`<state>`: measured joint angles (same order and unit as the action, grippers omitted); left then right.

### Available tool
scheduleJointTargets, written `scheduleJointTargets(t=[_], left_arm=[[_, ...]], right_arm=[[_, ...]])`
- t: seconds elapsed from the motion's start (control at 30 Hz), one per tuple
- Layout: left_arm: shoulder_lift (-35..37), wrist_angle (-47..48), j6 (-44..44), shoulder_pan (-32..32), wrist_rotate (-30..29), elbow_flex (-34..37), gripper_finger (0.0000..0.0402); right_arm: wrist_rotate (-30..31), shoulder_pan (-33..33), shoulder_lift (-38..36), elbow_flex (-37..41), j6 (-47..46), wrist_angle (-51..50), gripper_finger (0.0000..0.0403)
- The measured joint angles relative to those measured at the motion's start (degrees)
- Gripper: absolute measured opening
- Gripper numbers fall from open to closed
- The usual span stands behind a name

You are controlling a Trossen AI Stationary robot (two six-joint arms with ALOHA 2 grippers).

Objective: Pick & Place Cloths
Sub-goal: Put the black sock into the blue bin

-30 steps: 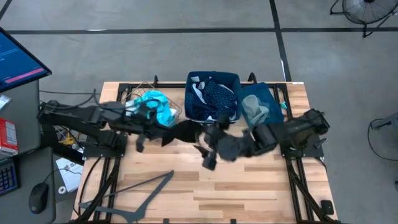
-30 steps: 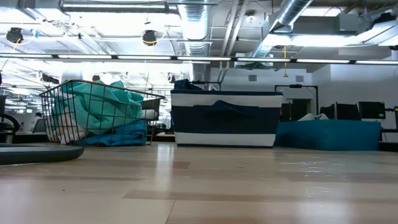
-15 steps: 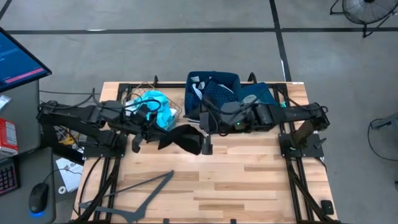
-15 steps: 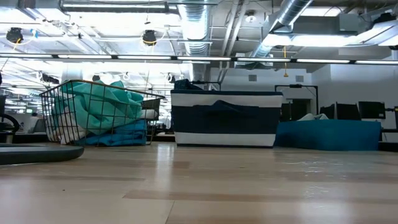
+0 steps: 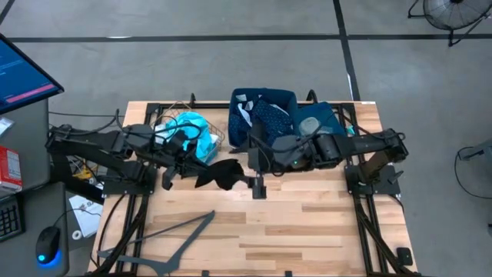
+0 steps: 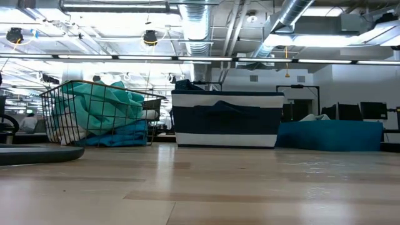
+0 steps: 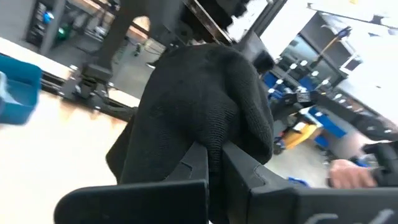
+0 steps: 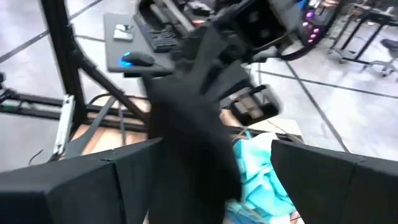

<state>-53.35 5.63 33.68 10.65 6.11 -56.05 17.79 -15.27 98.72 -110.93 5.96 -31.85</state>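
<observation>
Turquoise cloth (image 5: 190,126) (basket (image 5: 217,138)), dotted cloth (image 5: 270,117) (bin (image 5: 264,94))

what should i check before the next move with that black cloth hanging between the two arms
1. Left gripper clamped on the black cloth: ok, the fabric is pinched between its fingers.
2. Right gripper holding the cloth: no; in the right wrist view its fingers stand wide apart with the cloth ahead of them.
3. Cloth off the table: cannot tell from above; the low view shows no cloth on the table.
4. Wire basket: ok, turquoise cloth inside.
5. Blue bin has room: cannot tell; the dotted navy cloth already lies in it.
</observation>
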Motion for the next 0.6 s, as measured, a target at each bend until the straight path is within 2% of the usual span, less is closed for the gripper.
scheduleJointTargets(t=[0.23, 0.37, 0.5, 0.6], left_arm=[[-0.6, -3.3, 1.7, -1.7, 4.6, 0.0, 0.0001], [-1.8, -3.8, 2.3, -1.7, 4.8, 0.0, 0.0001], [-2.9, -6.7, 2.8, -1.6, 4.9, 0.0, 0.0001], [-3.6, -8.1, 1.9, -1.6, 5.0, -0.1, 0.0001]], right_arm=[[-6.3, 2.4, 0.0, 0.0, -1.7, 0.4, 0.0284], [-6.1, 2.6, 0.0, 0.0, -2.2, 1.2, 0.0264], [-6.0, 2.5, 0.0, 0.0, -5.5, 0.2, 0.0199], [-4.1, 1.5, 0.1, 0.0, -7.4, -1.6, 0.0104]])
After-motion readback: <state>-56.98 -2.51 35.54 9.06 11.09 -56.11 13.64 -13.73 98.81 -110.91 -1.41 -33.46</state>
